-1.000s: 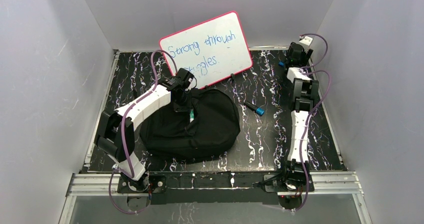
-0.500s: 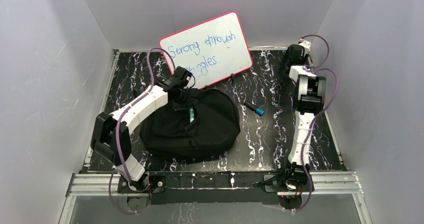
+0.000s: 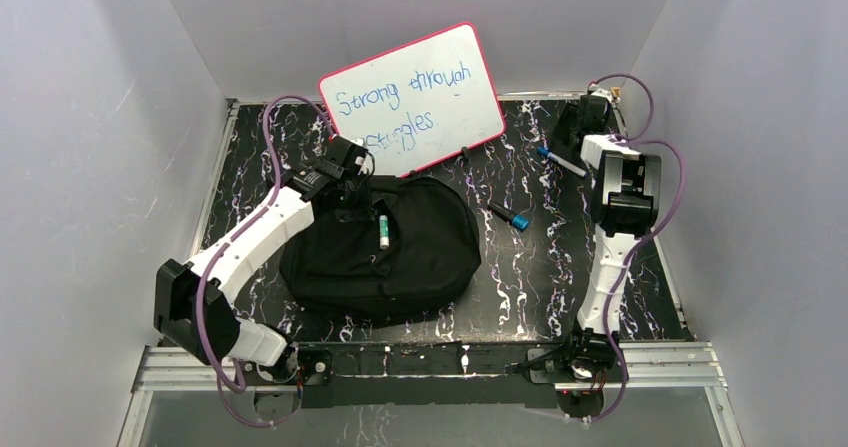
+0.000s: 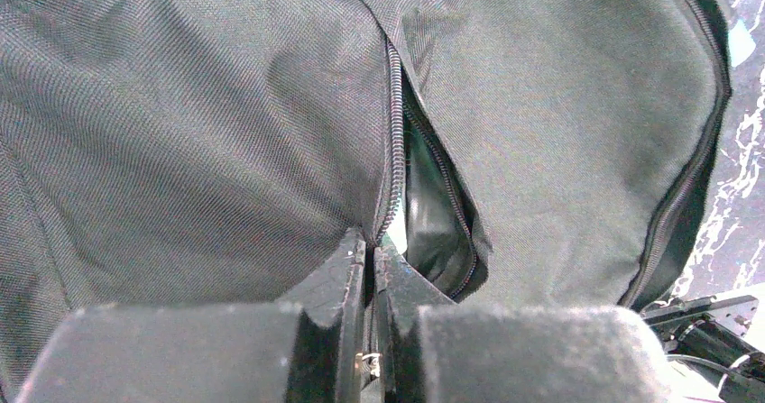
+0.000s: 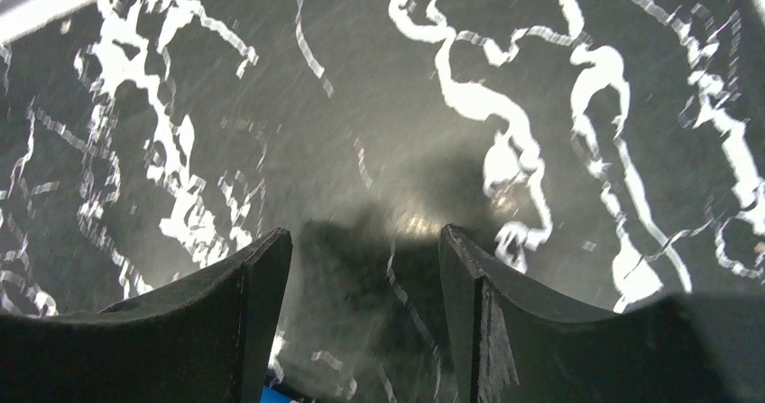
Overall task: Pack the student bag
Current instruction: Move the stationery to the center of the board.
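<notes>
The student bag (image 3: 400,257) lies flat in the middle of the table, black and soft. My left gripper (image 3: 347,199) sits at its far-left top. In the left wrist view this gripper (image 4: 370,245) is shut on the bag's zipper pull (image 4: 368,363), and the zipper (image 4: 394,123) runs away from the fingertips. Beside it the pocket gapes open (image 4: 433,223). A white-and-green marker (image 3: 383,229) pokes out of that opening. My right gripper (image 3: 580,127) is at the far right, open over the bare table (image 5: 379,132), with nothing between its fingers (image 5: 262,277).
A pink-framed whiteboard (image 3: 412,97) with blue writing leans on the back wall behind the bag. A black marker with a blue cap (image 3: 508,215) lies right of the bag. Another blue-ended marker (image 3: 560,161) lies by the right arm. Grey walls enclose the table.
My left arm has swung left and back, keeping its grip on the zipper, and the marker in the opening shows more. The right gripper moved slightly away from the back wall; a marker now shows beside it.
</notes>
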